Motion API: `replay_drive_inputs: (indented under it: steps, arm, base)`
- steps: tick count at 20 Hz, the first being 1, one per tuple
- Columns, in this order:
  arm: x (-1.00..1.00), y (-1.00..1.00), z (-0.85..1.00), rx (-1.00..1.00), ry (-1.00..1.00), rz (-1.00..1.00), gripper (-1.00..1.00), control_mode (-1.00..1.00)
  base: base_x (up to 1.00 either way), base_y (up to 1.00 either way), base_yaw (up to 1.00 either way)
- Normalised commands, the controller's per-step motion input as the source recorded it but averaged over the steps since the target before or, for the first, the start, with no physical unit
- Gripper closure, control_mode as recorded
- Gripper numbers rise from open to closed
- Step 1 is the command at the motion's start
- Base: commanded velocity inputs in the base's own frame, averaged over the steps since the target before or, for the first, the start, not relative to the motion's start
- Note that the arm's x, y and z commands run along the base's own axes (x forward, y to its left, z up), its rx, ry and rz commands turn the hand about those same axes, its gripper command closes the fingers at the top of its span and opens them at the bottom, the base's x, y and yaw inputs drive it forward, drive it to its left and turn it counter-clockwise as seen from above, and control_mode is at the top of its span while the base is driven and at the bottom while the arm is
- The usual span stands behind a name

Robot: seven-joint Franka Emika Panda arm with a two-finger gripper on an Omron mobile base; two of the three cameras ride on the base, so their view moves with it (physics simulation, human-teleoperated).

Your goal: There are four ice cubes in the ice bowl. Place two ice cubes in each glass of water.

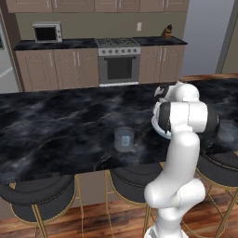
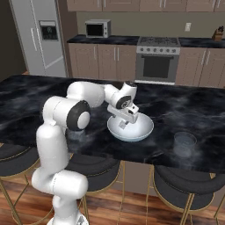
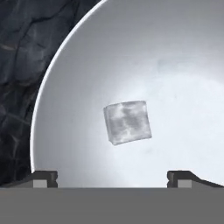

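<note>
The gripper (image 3: 112,177) hangs wide open and empty over the ice cube (image 3: 127,122) in the bowl (image 3: 65,70); small, light and probably slippery, the cube is best pinched across two flat opposite faces.

One pale, translucent ice cube (image 3: 127,122) lay flat on the floor of the wide white ice bowl (image 2: 143,130), clear of its wall. The bowl sat on the dark marble counter between two clear bluish tumblers, one glass (image 1: 124,139) and another glass (image 2: 185,144), both upright.
</note>
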Motion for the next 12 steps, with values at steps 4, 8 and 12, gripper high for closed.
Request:
replay_drive_inputs:
  steps: [4,8,12]
  arm:
    - [0.09,-0.01,-0.54,0.06,0.06,0.09,-1.0,-1.0]
    - [0.29,-0.07,-0.33,0.0,0.02,0.08,-1.0,-1.0]
    - [0.36,-0.12,-0.24,0.0,0.0,0.07,-1.0,-1.0]
  base:
    - [0.0,0.0,0.0]
    - [0.0,0.0,0.0]
    - [0.0,0.0,0.0]
